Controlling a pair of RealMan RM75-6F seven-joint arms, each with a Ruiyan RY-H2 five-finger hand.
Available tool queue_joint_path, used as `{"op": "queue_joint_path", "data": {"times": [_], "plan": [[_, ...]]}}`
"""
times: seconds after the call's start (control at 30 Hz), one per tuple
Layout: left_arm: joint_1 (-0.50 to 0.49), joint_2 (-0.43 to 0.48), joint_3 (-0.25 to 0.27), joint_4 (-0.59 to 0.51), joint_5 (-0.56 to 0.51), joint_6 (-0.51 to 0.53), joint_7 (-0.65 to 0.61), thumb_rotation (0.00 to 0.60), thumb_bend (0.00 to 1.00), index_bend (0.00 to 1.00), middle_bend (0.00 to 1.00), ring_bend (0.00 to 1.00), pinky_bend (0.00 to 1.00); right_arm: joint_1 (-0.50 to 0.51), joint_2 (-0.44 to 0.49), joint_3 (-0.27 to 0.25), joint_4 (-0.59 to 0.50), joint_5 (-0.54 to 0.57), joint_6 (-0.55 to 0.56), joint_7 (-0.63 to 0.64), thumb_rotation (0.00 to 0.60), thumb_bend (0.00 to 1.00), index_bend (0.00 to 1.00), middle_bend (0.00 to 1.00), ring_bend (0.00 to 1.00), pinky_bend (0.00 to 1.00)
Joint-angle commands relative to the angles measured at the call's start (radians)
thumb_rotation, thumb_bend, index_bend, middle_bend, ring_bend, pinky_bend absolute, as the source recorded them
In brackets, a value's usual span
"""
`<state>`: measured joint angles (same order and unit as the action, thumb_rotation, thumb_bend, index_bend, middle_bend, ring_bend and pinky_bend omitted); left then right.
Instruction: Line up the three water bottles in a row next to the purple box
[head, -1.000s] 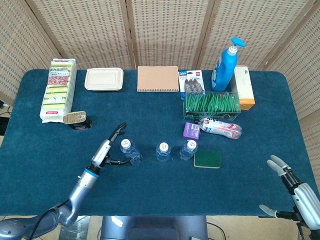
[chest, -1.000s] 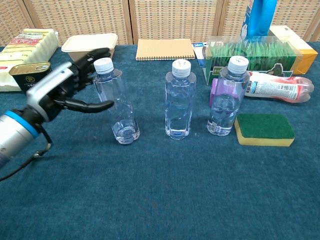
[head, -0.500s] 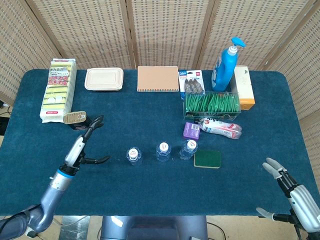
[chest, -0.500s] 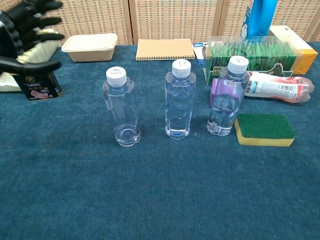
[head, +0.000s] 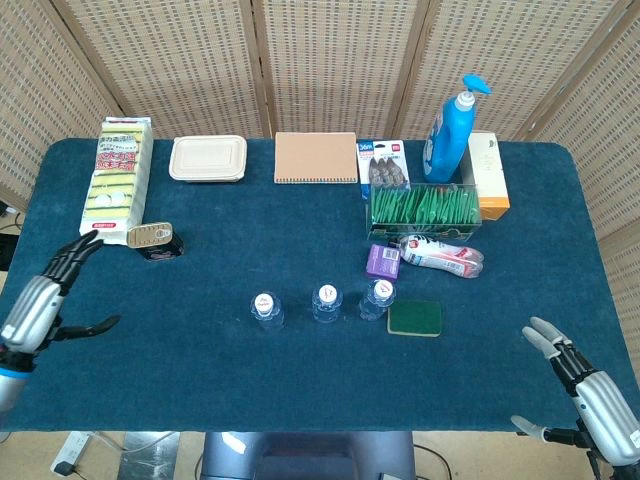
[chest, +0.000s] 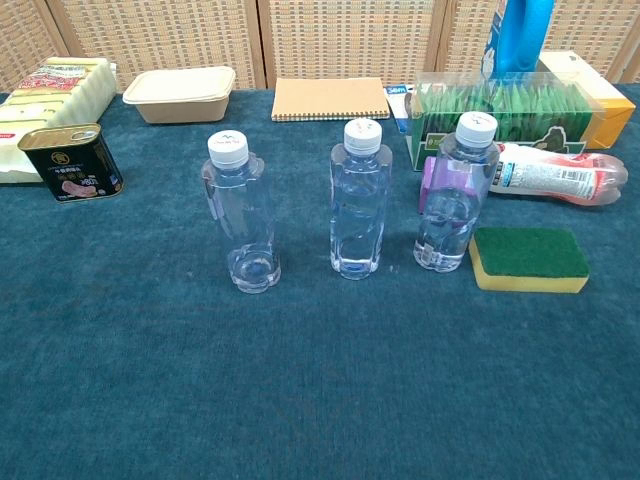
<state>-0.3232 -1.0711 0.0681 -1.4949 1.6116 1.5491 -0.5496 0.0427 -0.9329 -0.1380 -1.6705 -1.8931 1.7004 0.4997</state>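
- All three bottles stand upright in a row on the surface: left bottle (chest: 242, 222), middle bottle (chest: 358, 200), right bottle (chest: 454, 193), the last just in front of the purple box (head: 383, 261).
- Your left hand (head: 42, 298) sits at the near left edge, fingers spread, holding nothing; your right hand (head: 585, 388) likewise at the near right corner.
- The row looks done, so keep both hands well apart from it.
- If you tidy the spacing, nudge the left bottle low on its body, not at the cap.

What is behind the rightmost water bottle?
The purple box stands just behind the rightmost water bottle. In the chest view the bottle covers most of it, so its front face cannot be read.
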Motion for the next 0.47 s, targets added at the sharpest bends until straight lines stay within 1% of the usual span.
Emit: {"op": "queue_joint_path", "data": {"times": [0.03, 0.13, 0.3, 0.47], "plan": [[0.069, 0.071, 0.053, -0.054, -0.051, -0.026, 0.079, 0.6, 0.18, 0.0, 0.0, 0.0, 0.05, -0.003, 0.006, 0.001, -0.011, 0.02, -0.018, -0.031, 0.6, 0.0, 0.03, 0.0, 0.0, 0.15], [0.109, 0.085, 0.075, -0.074, -0.067, -0.03, 0.108, 0.6, 0.18, 0.0, 0.0, 0.0, 0.05, -0.012, 0.008, 0.013, -0.025, 0.055, -0.03, -0.103, 0.6, 0.0, 0.06, 0.0, 0.0, 0.11], [0.178, 0.072, 0.093, -0.081, -0.071, 0.005, 0.164, 0.6, 0.19, 0.0, 0.0, 0.0, 0.05, -0.037, -0.024, 0.057, -0.045, 0.13, -0.026, -0.294, 0.6, 0.0, 0.08, 0.0, 0.0, 0.02], [0.213, 0.059, 0.097, -0.071, -0.052, 0.021, 0.207, 0.6, 0.19, 0.0, 0.0, 0.0, 0.05, -0.069, -0.076, 0.11, -0.071, 0.221, 0.002, -0.478, 0.6, 0.0, 0.09, 0.0, 0.0, 0.0]]}}
